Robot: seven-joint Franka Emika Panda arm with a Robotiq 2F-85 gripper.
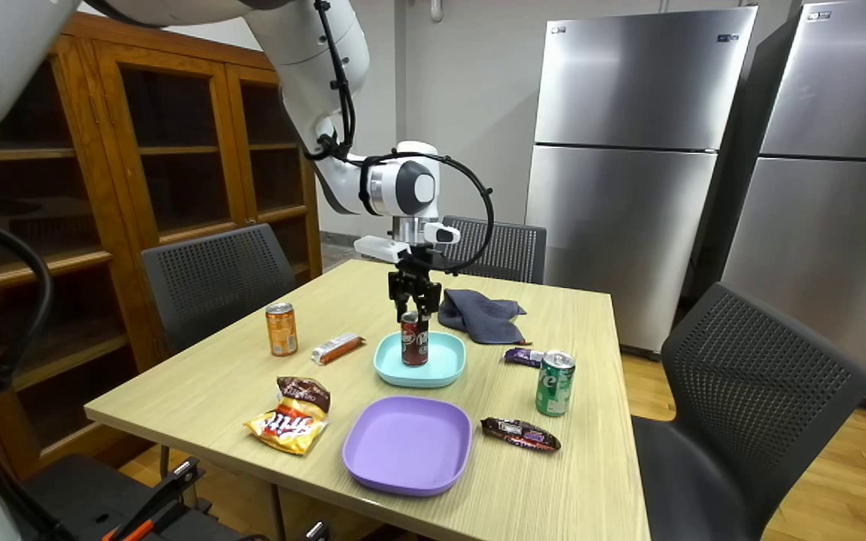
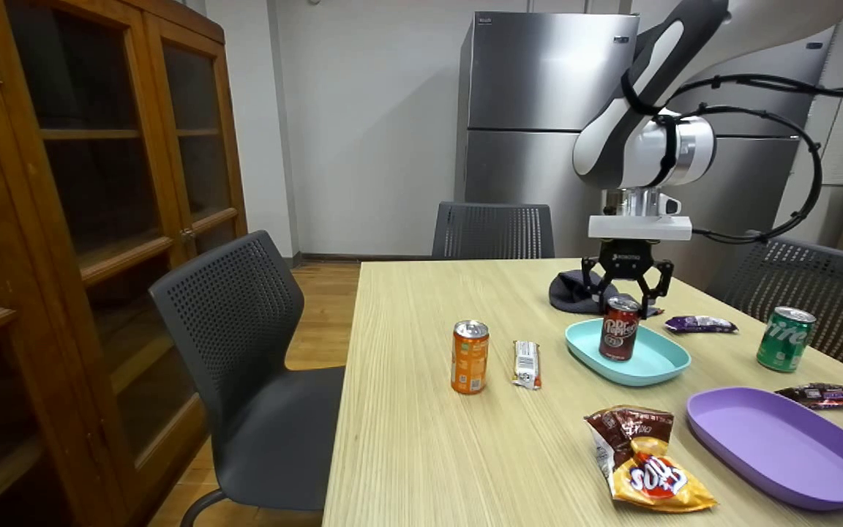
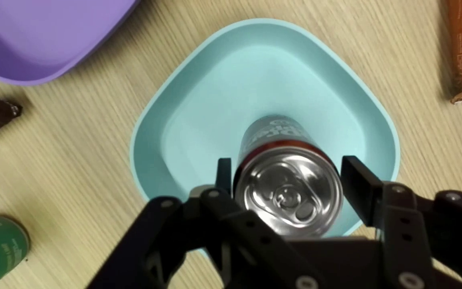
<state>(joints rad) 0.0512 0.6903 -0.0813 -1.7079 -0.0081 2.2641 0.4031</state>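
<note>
A dark red soda can (image 1: 414, 347) stands upright in a shallow turquoise dish (image 1: 446, 357), seen in both exterior views. From above, my gripper (image 3: 288, 170) straddles the can's silver top (image 3: 289, 196), one finger on each side. Thin gaps show between the can and both finger pads (image 3: 359, 184), so the jaws stand open around it rather than pressed on it. In an exterior view the gripper (image 2: 623, 304) points straight down, its fingertips level with the upper part of the can (image 2: 619, 338).
A purple plate (image 1: 409, 445) lies beside the dish, with a green can (image 1: 555, 385) and wrapped bars (image 1: 521, 434) nearby. An orange can (image 2: 470, 359), an orange-wrapped bar (image 1: 337, 349), a chip bag (image 2: 648, 461) and a dark cloth (image 1: 480, 315) share the table. Chairs (image 1: 749, 406) surround it.
</note>
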